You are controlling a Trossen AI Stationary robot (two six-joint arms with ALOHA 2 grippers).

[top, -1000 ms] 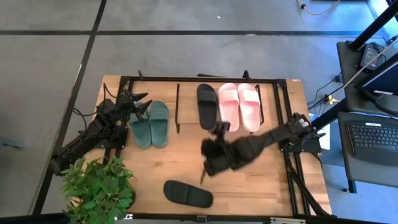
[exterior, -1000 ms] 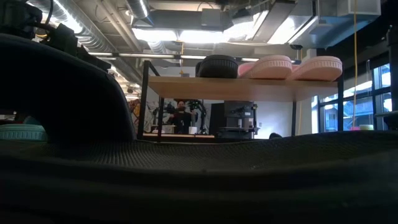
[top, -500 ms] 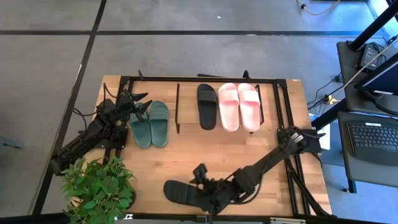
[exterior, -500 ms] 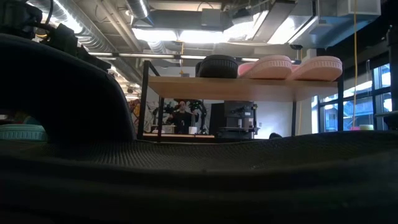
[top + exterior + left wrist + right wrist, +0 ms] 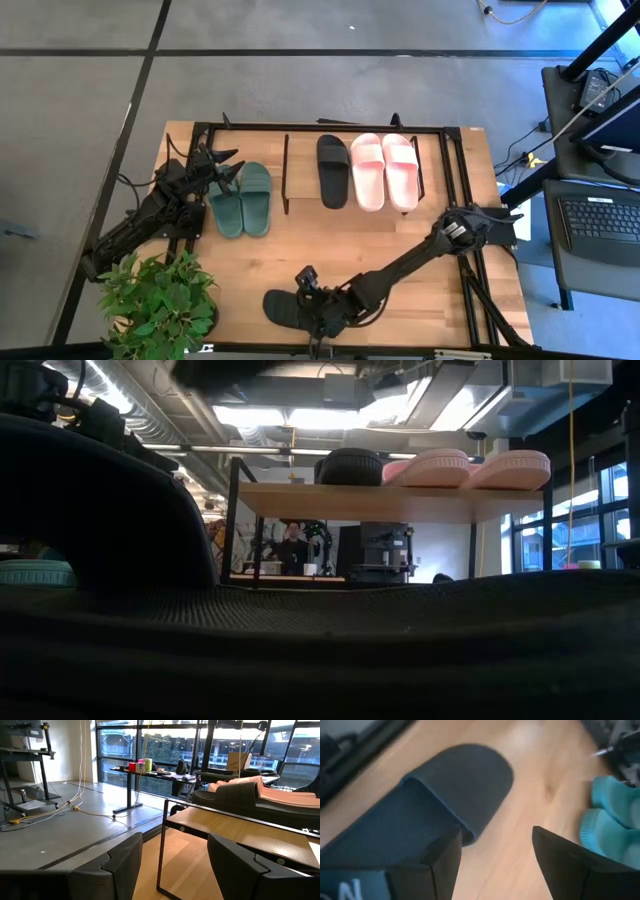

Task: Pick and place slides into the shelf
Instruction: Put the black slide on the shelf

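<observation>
Right gripper (image 5: 318,305) hovers with fingers apart over a loose black slide (image 5: 285,309) at the table's (image 5: 290,250) front edge.

From left: the left arm waits at the table's left side beside a potted plant (image 5: 155,300), its gripper (image 5: 228,172) with fingers spread, just beside the green pair (image 5: 242,199), which lies flat on the tabletop left of the shelf. Past an upright side frame, a second black slide (image 5: 332,170) sits in the shelf next to the pink pair (image 5: 384,171). At the near edge, the right arm stretches diagonally from its base on the right down to the loose slide; its wrist view shows the two fingers (image 5: 442,855) parted on either side of the slide's strap (image 5: 415,815), closed on nothing. The low view shows the stored black and pink slides on the raised shelf board.
</observation>
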